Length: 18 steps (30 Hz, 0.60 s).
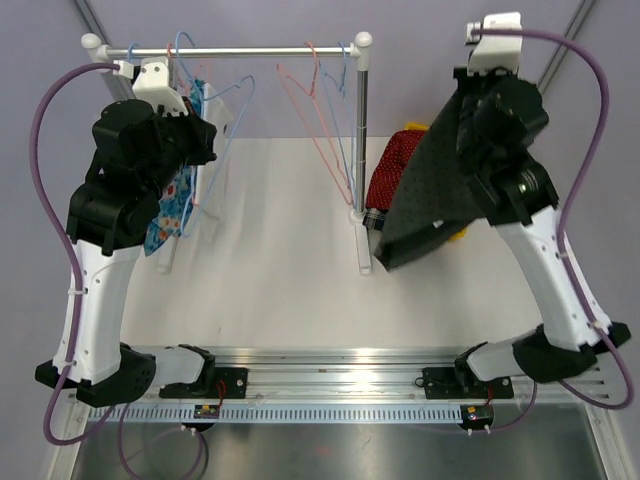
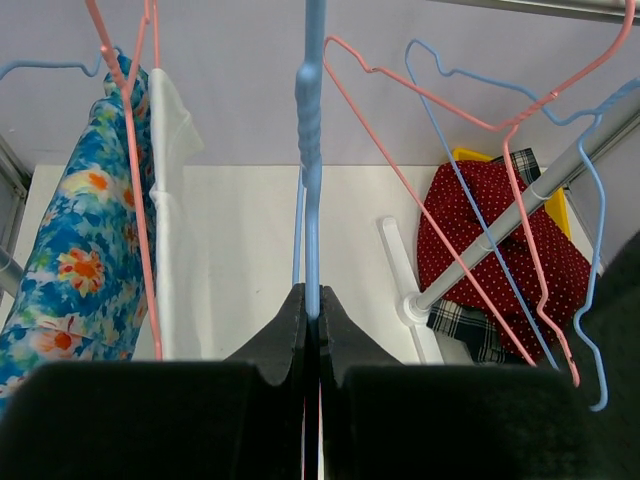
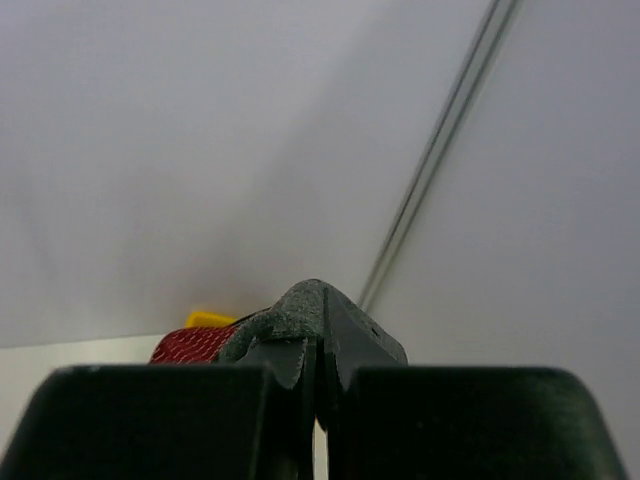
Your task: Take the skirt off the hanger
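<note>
Grip explains both my hands here. My right gripper (image 3: 318, 305) is pinched tight on a fold at the upper edge of the dark, finely dotted fabric skirt (image 1: 430, 170); I hold it high so the cloth hangs free, draping down to the right of the white-and-metal clothes rail (image 1: 250, 48), well apart from its bar. My left gripper (image 2: 312, 300) is closed at the ribbed neck of the thin light-blue plastic hanger (image 2: 311, 120); I judge that I clamp it to steady it on the rail, so that a pull on the cloth does not swing it or drag it off. From the left wrist view that hanger looks bare above my fingers, so I take the skirt to be off it, or as good as off.

Below the skirt lies the red white-dotted garment (image 1: 395, 165), heaped with a checked cloth against something yellow (image 2: 470, 155) on the white table (image 1: 280, 260); that heap reads as the place for removed clothes, which would explain why I carry the skirt out over it. The blue floral garment (image 1: 170, 205) and a white one (image 2: 170, 200) hang beside my left arm; thin pink wire-like hangers (image 1: 320, 120) hang bare between the two arms. What remains, I think, is to lower the cloth and let go.
</note>
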Tool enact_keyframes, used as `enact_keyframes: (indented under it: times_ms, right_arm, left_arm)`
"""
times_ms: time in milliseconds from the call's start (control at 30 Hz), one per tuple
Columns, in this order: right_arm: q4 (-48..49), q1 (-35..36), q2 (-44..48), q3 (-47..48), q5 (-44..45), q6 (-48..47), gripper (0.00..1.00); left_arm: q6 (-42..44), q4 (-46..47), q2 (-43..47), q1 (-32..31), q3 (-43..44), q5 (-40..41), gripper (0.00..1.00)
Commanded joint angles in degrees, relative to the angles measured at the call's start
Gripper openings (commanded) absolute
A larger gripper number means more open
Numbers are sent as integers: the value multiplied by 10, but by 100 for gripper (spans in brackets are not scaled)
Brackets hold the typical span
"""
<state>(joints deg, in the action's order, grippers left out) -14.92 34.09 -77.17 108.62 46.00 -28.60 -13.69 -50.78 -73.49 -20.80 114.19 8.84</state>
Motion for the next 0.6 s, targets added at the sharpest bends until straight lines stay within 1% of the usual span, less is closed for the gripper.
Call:
enact_keyframes:
  times_ms: [0, 33, 67, 100, 167, 200, 233, 267, 300, 333, 400, 433, 467, 500, 533, 567]
  right_arm:
    - [-5, -114, -91, 105, -99, 51, 0]
    - [-10, -131, -118, 126, -100, 75, 0]
    - [-14, -149, -171, 160, -99, 85, 0]
    - [-12, -170, -196, 171, -94, 92, 0]
    - [-14, -185, -262, 191, -77, 117, 0]
    - [-15, -193, -281, 191, -68, 125, 0]
    - [-25, -195, -298, 192, -53, 153, 9]
    - [-64, -198, -323, 191, -54, 177, 33]
    - [-89, -203, -332, 185, -63, 206, 71]
    - [-108, -209, -337, 173, -74, 260, 99]
    - [-102, -210, -317, 74, -84, 299, 99]
    - [-87, -210, -302, 29, -110, 331, 100]
    - [-45, -210, -262, -67, -122, 341, 100]
    - [-27, -210, -242, -112, -133, 354, 99]
    - [-14, -209, -223, -152, -144, 384, 99]
    - [2, -210, -188, -215, -151, 395, 100]
  left_arm:
    - [9, 43, -7, -1, 2, -2, 0]
    - [11, 44, -11, -1, 3, -3, 0]
    - [13, 45, -13, -1, 4, -3, 0]
    - [16, 45, -16, -1, 6, -1, 0]
    - [19, 48, -23, -1, 13, -1, 0]
    - [22, 47, -28, -1, 18, -1, 0]
    - [23, 47, -33, -1, 23, -1, 0]
    - [24, 48, -45, -1, 35, -1, 0]
    - [26, 49, -51, -1, 40, -1, 0]
    - [27, 51, -58, -1, 45, -1, 0]
    - [28, 55, -84, -1, 68, 0, 0]
    - [28, 57, -96, -1, 79, -1, 0]
    - [28, 55, -107, -1, 93, -1, 0]
    - [26, 53, -133, -1, 124, -9, 0]
    - [24, 53, -146, -1, 138, -13, 0]
    - [24, 48, -161, -1, 155, -16, 0]
